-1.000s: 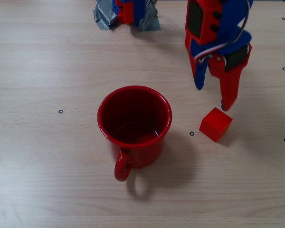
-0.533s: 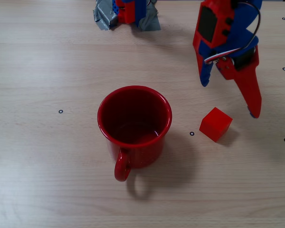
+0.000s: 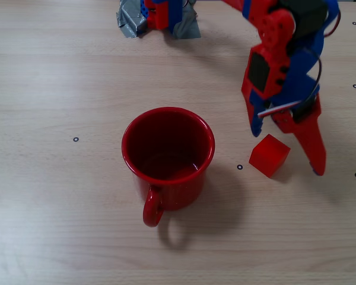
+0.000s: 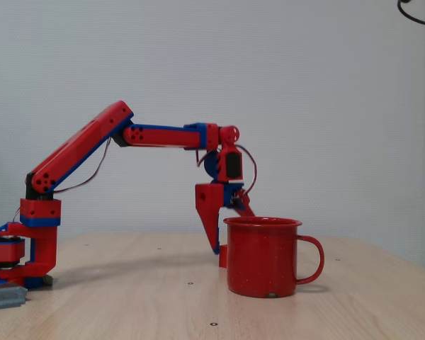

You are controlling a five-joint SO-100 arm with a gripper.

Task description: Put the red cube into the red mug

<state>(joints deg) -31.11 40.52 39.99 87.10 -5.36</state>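
Observation:
The red mug (image 3: 168, 155) stands upright mid-table with its handle (image 3: 152, 208) toward the near edge, and its inside looks empty. Just right of it, the small red cube (image 3: 269, 155) rests on the wood. My gripper (image 3: 286, 148) is open wide and hangs over the cube. The blue finger sits at the cube's upper left and the red finger (image 3: 311, 142) to its right, neither touching it. From the side, the mug (image 4: 263, 256) hides most of the cube (image 4: 223, 256). One finger (image 4: 210, 212) points down beside it, its tip a little above the table.
The arm's base (image 3: 160, 13), held with grey tape (image 3: 130, 21), sits at the table's far edge, and in the side view the base (image 4: 25, 251) is at far left. Small black dot marks (image 3: 76, 139) speckle the wooden table (image 3: 59, 225).
The gripper has opened wider and come down toward the cube. Its fingers now stand on either side of the cube instead of behind it. Cube and mug have not moved.

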